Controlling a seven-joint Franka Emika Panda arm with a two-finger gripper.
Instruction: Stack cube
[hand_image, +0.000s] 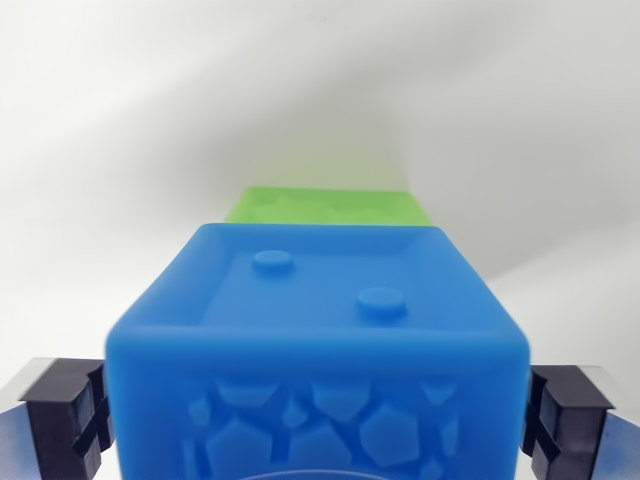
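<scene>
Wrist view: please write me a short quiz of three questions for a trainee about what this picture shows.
1. True or false: the blue cube sits between the two fingers of the end effector.
2. Which colour is the cube seen behind the blue cube? A) red B) green C) yellow
3. How many round studs show on the blue cube's top face?

Key: 1 true. 2 B, the green cube. 3 two.
</scene>
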